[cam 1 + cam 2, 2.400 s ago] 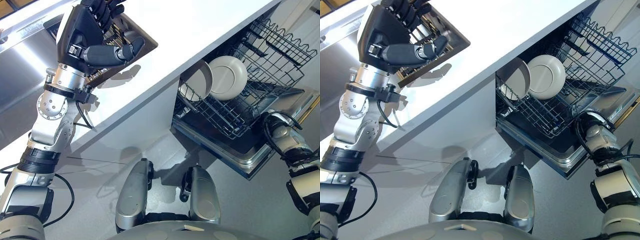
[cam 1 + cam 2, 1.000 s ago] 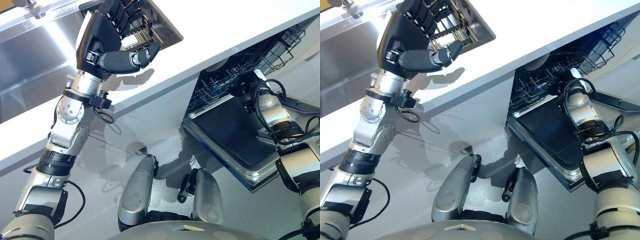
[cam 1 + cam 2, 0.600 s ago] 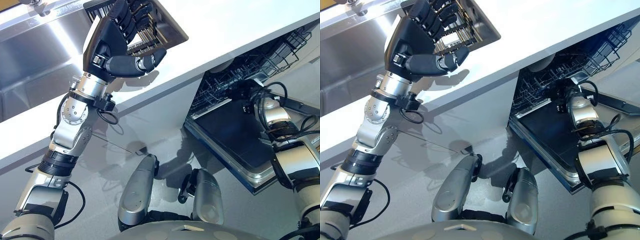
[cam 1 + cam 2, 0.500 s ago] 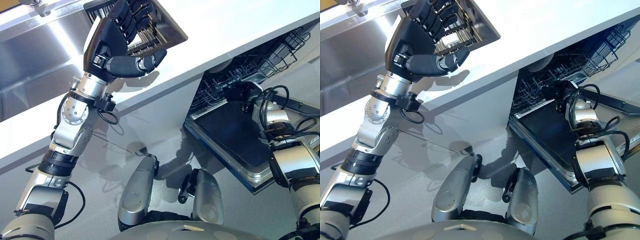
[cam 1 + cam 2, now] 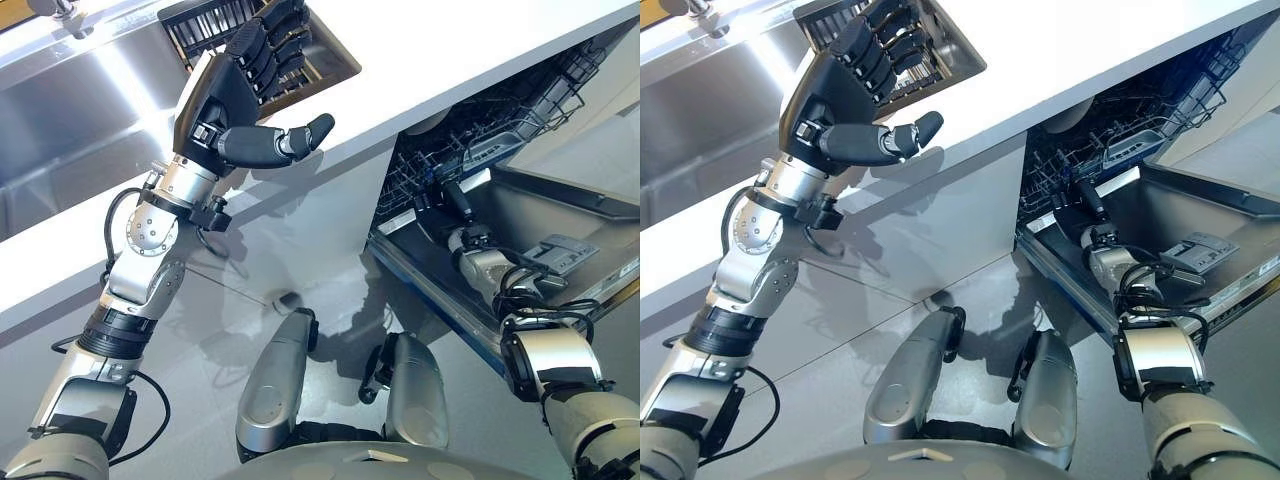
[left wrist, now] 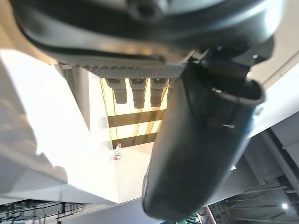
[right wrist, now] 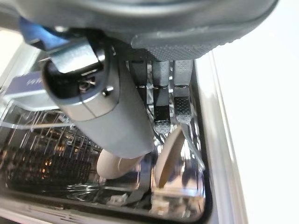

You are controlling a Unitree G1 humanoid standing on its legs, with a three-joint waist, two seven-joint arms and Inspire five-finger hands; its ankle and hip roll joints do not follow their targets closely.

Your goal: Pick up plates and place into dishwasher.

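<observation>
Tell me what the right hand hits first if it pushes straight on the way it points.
Probably the plates standing in the dishwasher rack: the right hand points into the dishwasher's opening, fingers curled, though depth is unclear.

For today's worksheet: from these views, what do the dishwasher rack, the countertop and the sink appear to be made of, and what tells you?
Dishwasher rack: thin dark wire, probably coated metal, judging by its open grid of slim rods.
Countertop: a smooth white slab with a matte, even surface; whether stone, composite or laminate is unclear.
Sink: likely stainless steel, given its silvery brushed surface with bright glare.
</observation>
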